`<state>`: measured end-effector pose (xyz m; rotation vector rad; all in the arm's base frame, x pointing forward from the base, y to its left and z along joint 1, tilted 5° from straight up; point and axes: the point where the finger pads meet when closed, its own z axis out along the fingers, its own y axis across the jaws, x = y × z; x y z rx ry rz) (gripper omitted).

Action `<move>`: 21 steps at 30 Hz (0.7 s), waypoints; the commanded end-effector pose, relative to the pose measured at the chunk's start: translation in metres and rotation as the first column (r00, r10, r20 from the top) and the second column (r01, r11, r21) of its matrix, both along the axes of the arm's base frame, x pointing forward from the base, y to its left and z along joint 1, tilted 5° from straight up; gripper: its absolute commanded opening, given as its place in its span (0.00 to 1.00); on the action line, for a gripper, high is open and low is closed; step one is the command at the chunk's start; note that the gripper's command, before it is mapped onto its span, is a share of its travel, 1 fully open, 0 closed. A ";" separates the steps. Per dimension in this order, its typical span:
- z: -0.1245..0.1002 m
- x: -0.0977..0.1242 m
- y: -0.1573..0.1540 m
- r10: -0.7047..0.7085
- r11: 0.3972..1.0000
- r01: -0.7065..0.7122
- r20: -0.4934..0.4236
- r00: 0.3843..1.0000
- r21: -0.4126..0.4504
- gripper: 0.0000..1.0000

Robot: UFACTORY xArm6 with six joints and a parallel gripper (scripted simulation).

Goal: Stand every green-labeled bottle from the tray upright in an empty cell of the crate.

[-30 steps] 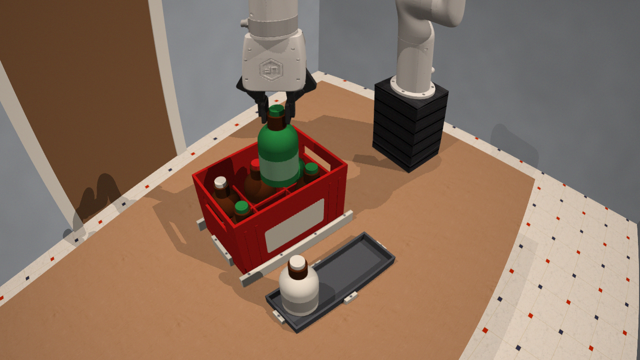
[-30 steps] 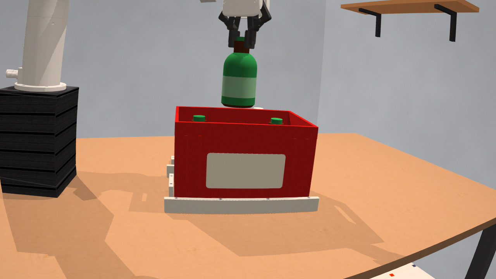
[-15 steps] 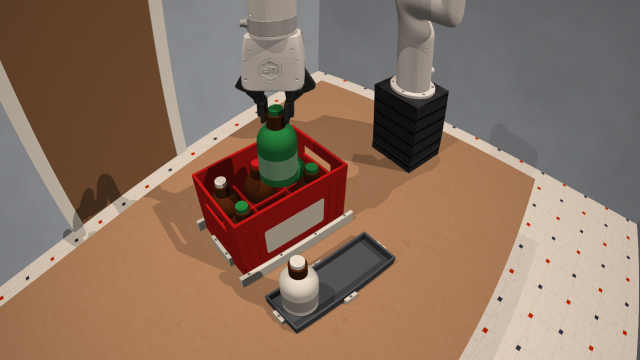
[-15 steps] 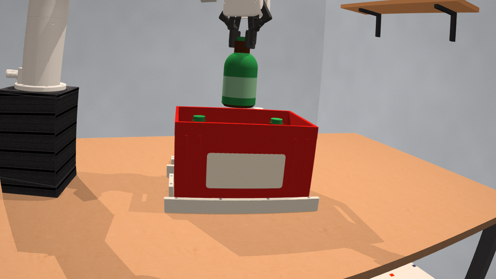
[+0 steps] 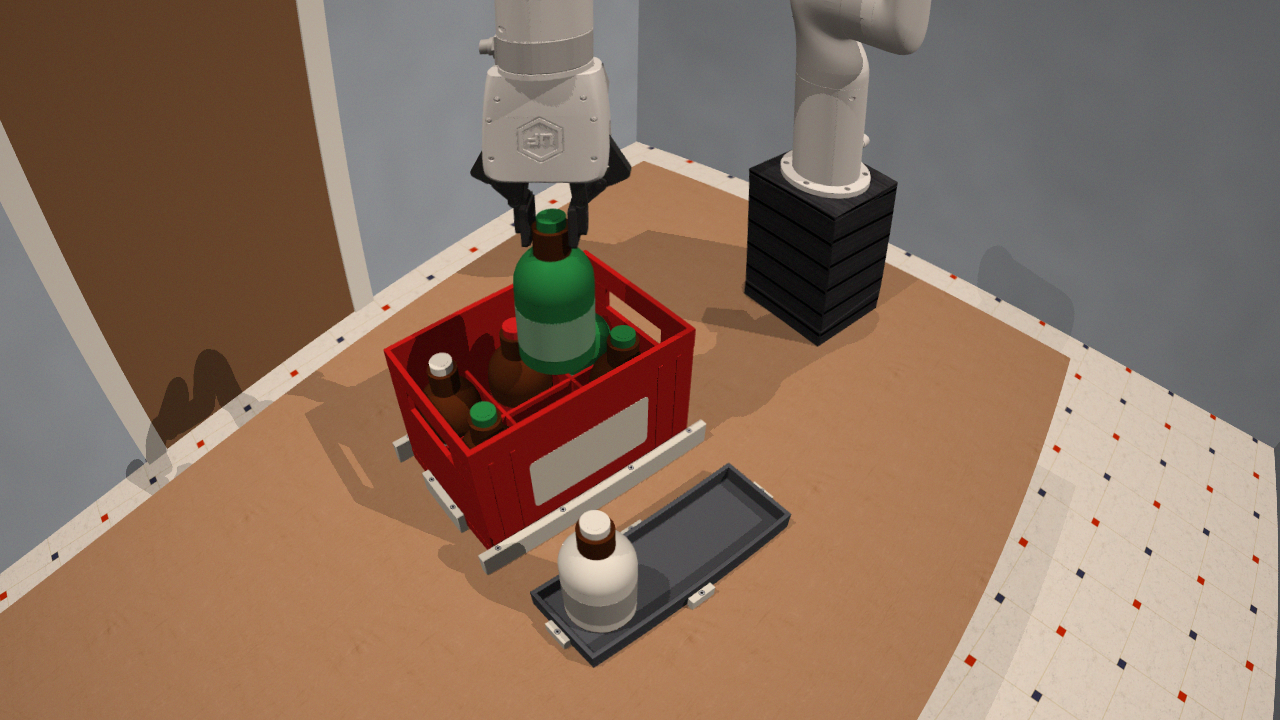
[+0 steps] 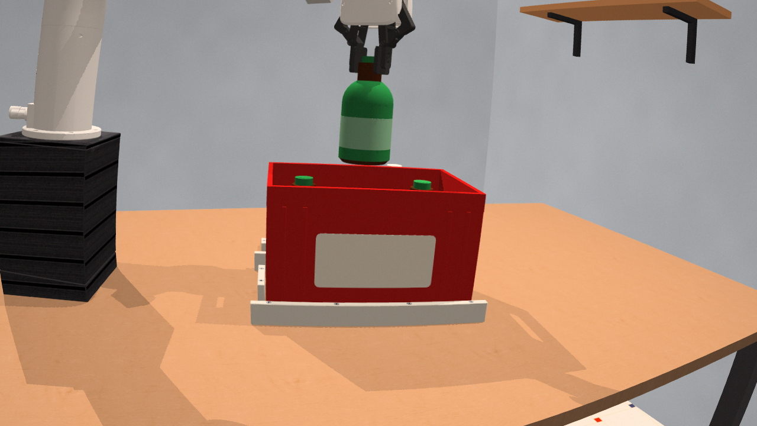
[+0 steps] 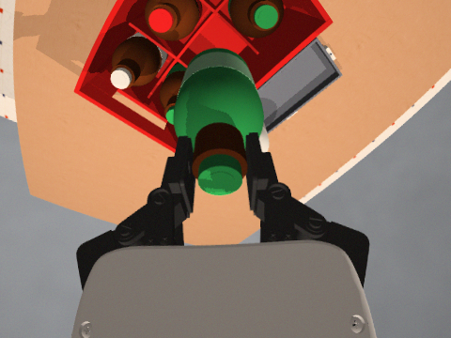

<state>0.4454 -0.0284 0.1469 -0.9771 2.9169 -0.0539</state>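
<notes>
My gripper point(image 5: 550, 240) point(image 6: 368, 68) point(image 7: 219, 151) is shut on the neck of a green-labeled bottle point(image 5: 554, 295) point(image 6: 366, 126) point(image 7: 218, 99), held nearly upright above the red crate point(image 5: 666, 402) point(image 6: 370, 212). Inside the crate stand a white-capped bottle point(image 5: 440, 365) point(image 7: 121, 77), a red-capped bottle point(image 7: 161, 20) and a green-capped bottle point(image 5: 483, 414) point(image 6: 421, 184). Another green-capped bottle point(image 5: 622, 337) point(image 6: 303, 180) point(image 7: 265, 16) stands at the robot end. A green bottle shows partly behind the held one. The cell between the two tray-side green caps looks empty.
The dark tray point(image 5: 716, 519) point(image 7: 296, 86) lies beside the crate, with one white bottle point(image 5: 597, 582) upright at its left end. Pale rails point(image 5: 617, 479) point(image 6: 370, 313) edge the crate. The arm's black pedestal point(image 5: 819, 259) point(image 6: 52, 222) stands beyond.
</notes>
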 end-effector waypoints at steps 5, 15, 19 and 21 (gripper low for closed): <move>0.000 0.002 0.000 0.000 1.000 0.000 0.005 1.000 0.000 0.00; -0.007 0.002 0.000 0.000 1.000 0.000 0.005 1.000 0.000 0.00; -0.010 0.002 0.000 0.000 1.000 0.000 0.005 1.000 0.000 0.00; -0.012 0.003 -0.001 0.000 1.000 0.000 0.005 1.000 0.000 0.00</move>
